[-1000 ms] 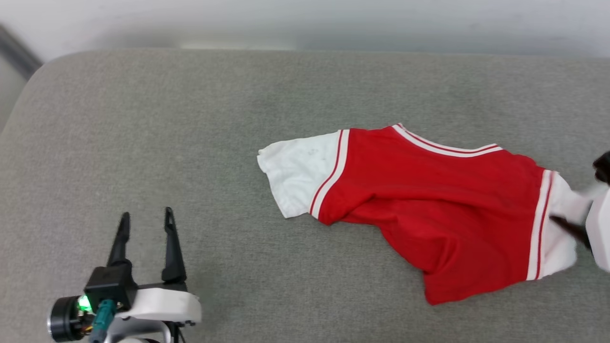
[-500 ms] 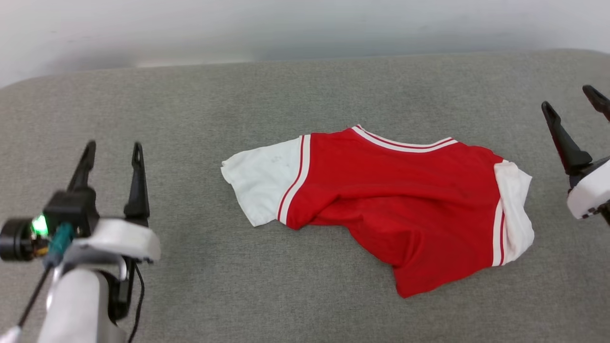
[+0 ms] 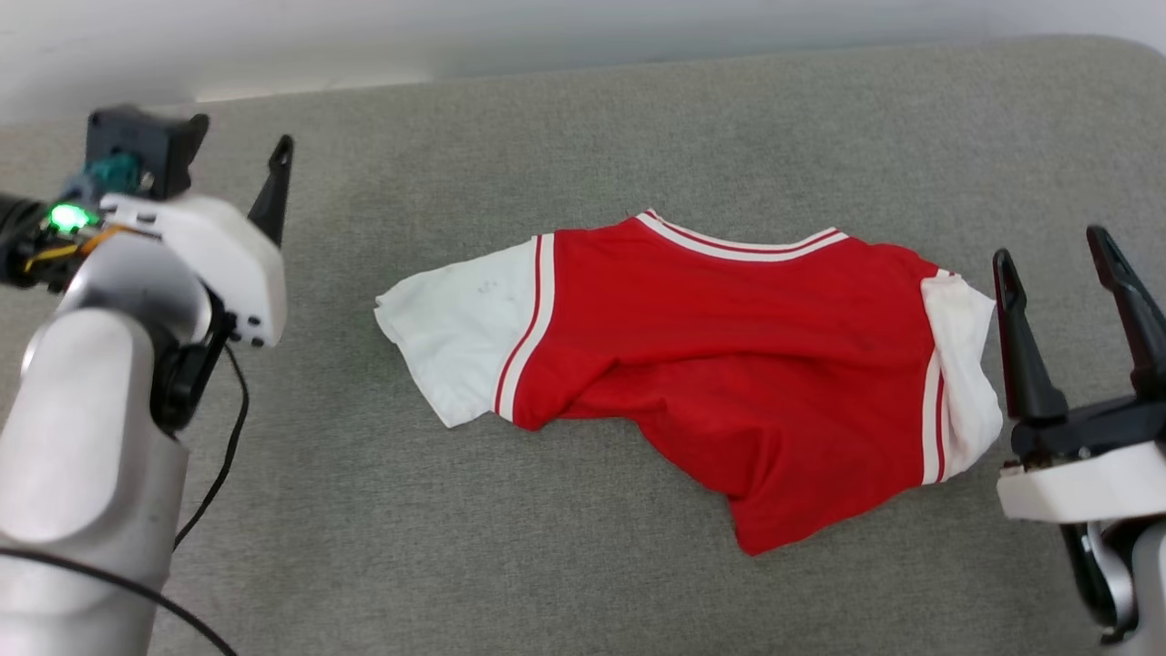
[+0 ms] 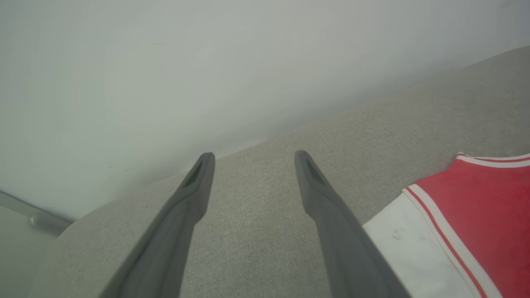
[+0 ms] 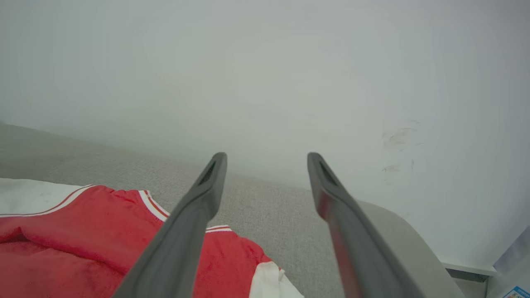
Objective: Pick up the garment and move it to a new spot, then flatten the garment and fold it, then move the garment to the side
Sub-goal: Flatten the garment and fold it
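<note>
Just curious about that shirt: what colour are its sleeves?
White sleeves with red-and-white striped trim, on the red garment. The head view shows them best.

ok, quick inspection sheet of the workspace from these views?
Surface: grey fabric surface, bare around the shirt.
Job's things: garment lies rumpled, plain red side up, lower body bunched; not flat, not folded.
Clutter: nothing seen.
Grippers: left gripper open, empty, off to the garment's left; right gripper open, empty, close beside the garment's right edge.
Cables: black cable hangs loose beside the left arm, clear of the garment.
Surroundings: pale wall behind the surface.
</note>
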